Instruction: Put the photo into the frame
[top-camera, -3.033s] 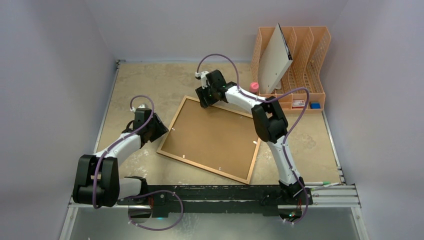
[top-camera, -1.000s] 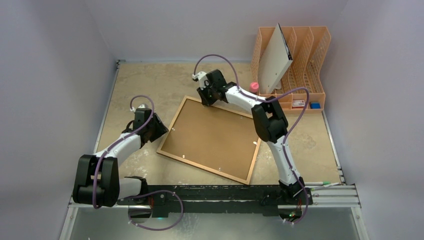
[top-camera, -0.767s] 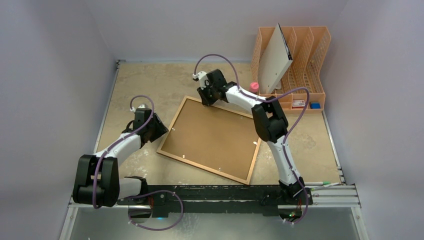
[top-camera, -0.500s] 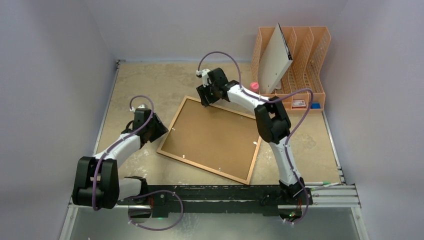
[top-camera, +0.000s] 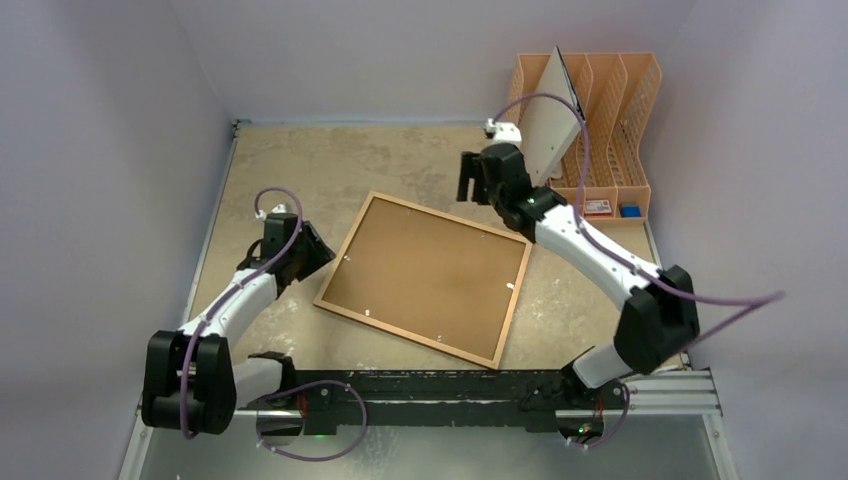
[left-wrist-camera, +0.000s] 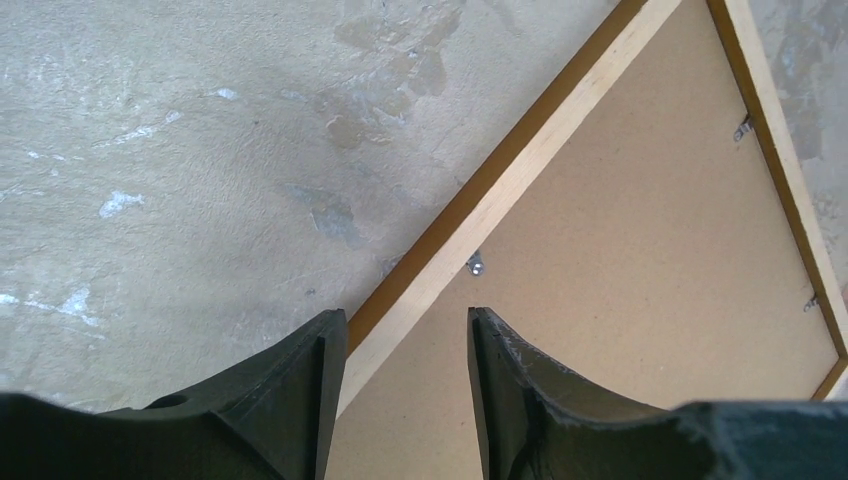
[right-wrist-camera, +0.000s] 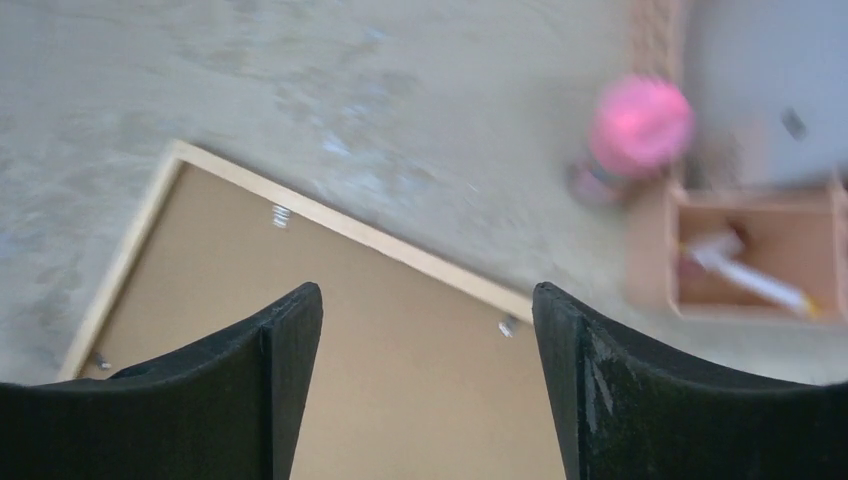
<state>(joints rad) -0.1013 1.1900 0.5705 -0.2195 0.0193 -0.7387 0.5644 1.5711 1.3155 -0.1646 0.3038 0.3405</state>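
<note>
The frame (top-camera: 344, 250) lies face down on the table, tilted, with the plain brown backing board (top-camera: 425, 275) in it and small metal tabs (left-wrist-camera: 476, 265) at its edge. The photo is hidden. My left gripper (top-camera: 320, 254) is open and hangs over the frame's left edge (left-wrist-camera: 520, 180), one finger on each side of it, empty. My right gripper (top-camera: 468, 188) is open and empty, raised above the frame's far edge (right-wrist-camera: 400, 248) and apart from it. The backing board also shows in the right wrist view (right-wrist-camera: 330, 340).
An orange file rack (top-camera: 620, 120) with a white board (top-camera: 550, 120) leaning in it stands at the back right. A pink round object (right-wrist-camera: 640, 125) sits next to the rack, and a small open front compartment of the rack holds a pen (right-wrist-camera: 750, 250).
My right arm has lifted off the frame's far-left corner and swung to the right, its elbow now out to the right. The left arm and the frame have hardly moved.
</note>
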